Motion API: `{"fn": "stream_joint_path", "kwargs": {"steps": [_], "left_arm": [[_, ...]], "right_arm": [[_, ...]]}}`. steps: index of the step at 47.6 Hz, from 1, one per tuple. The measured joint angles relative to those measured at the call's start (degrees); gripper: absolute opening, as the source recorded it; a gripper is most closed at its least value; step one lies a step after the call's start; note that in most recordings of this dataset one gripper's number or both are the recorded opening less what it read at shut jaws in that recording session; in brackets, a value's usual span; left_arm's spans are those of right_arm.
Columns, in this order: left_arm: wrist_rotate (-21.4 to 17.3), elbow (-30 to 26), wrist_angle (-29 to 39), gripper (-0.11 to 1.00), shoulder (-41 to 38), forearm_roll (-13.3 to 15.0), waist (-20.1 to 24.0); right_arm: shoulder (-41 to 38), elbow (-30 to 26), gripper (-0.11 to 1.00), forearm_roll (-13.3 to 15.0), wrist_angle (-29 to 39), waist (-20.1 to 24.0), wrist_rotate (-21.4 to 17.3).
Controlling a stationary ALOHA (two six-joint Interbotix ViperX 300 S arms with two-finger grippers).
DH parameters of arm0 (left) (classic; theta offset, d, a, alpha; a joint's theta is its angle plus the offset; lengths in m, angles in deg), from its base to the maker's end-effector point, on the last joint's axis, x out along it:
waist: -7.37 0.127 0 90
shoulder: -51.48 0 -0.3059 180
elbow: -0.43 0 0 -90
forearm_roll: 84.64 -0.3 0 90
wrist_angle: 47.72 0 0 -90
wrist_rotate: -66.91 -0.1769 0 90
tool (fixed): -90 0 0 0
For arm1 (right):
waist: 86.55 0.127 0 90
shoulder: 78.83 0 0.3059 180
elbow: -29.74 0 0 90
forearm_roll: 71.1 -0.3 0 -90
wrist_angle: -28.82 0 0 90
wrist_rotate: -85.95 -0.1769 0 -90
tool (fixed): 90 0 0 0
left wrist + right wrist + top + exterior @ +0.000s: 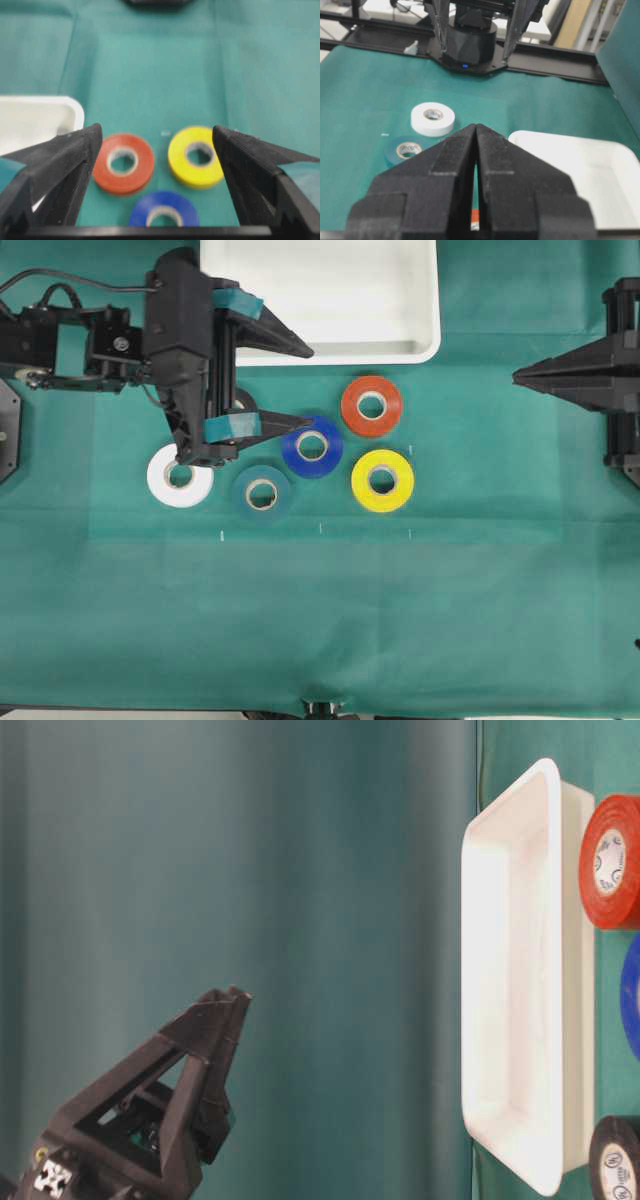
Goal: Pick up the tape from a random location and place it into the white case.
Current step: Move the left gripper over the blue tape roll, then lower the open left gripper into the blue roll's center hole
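Blue and flat on the green cloth [330,620], the tape [312,447] is seen just ahead of the left gripper [308,385], whose fingers are spread wide and empty; beyond, the white case [425,300] lies unfilled, while the right gripper [518,375] is held pressed together, well apart.

Lab: green-clothed bench [500,620], framed rig [560,60]

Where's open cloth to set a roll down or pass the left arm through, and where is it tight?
Free: the wide green cloth below the roll cluster, and the strip between the yellow roll and the right gripper. The white case is empty inside. Crowded: around the tape, with the red roll, teal roll, yellow roll and left gripper close.
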State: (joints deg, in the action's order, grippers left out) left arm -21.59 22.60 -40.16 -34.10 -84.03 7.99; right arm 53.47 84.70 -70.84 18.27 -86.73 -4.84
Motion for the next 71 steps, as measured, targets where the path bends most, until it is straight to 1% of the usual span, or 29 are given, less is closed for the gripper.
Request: {"fn": "stream_joint_path", "kwargs": {"steps": [13,21,28,38,71], "left_arm": [[0.4,-7.6,17.8,0.98,-4.3,0.0,0.4],[0.4,-12.0,27.2,0.98,-6.9,0.0,0.4],[0.8,-15.1,32.8,0.98,-8.4,0.0,0.4],[1.4,-17.4,36.4,0.98,-9.7,0.0,0.4],[1.5,-17.6,36.6,0.98,-9.8,0.0,0.4]], "right_arm": [[0.0,0.0,0.00,0.0,0.4,0.1,0.0],[0.0,0.0,0.00,0.0,0.5,0.0,0.0],[0.0,0.0,0.00,0.0,0.5,0.0,-0.1],[-0.2,0.0,0.00,0.0,0.5,0.1,-0.1],[-0.6,0.0,0.00,0.0,0.5,0.3,-0.1]]}}
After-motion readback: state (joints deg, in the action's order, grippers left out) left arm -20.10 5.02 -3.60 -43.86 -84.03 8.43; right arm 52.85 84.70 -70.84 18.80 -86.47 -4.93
